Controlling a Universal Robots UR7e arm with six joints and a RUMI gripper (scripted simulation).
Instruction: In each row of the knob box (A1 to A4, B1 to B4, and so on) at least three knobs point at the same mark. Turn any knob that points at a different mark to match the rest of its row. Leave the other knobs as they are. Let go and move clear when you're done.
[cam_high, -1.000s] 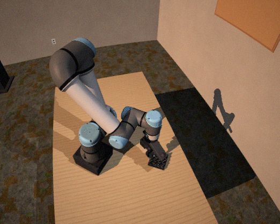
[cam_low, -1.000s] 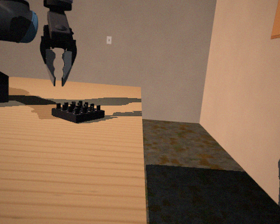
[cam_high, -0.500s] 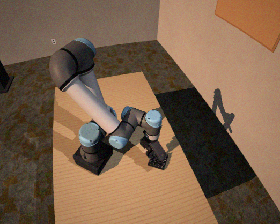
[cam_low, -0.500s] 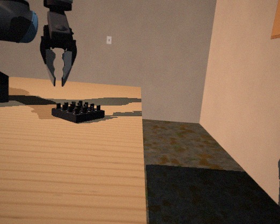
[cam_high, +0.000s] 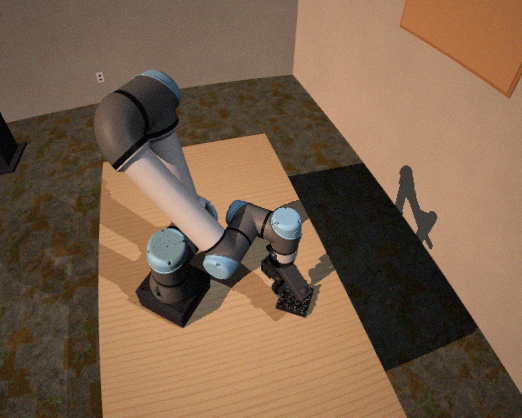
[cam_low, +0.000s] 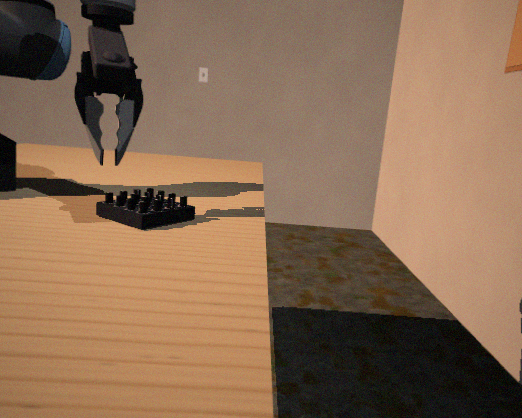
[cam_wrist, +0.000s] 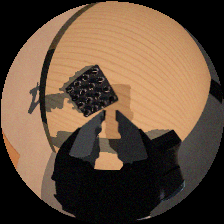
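On the left of the tabletop (cam_high: 215, 360) (cam_low: 150, 300) (cam_wrist: 150, 55) stands the arm's base (cam_high: 150, 300). To its right, the hand (cam_high: 303, 300) (cam_low: 109, 164) (cam_wrist: 110, 110) hangs above the tabletop, fingertips slightly apart with nothing between them. The knob box (cam_high: 292, 307) (cam_low: 144, 220) (cam_wrist: 92, 91) lies flat below the hand, apart from it, its knobs upright. Which marks they point at, I cannot tell.
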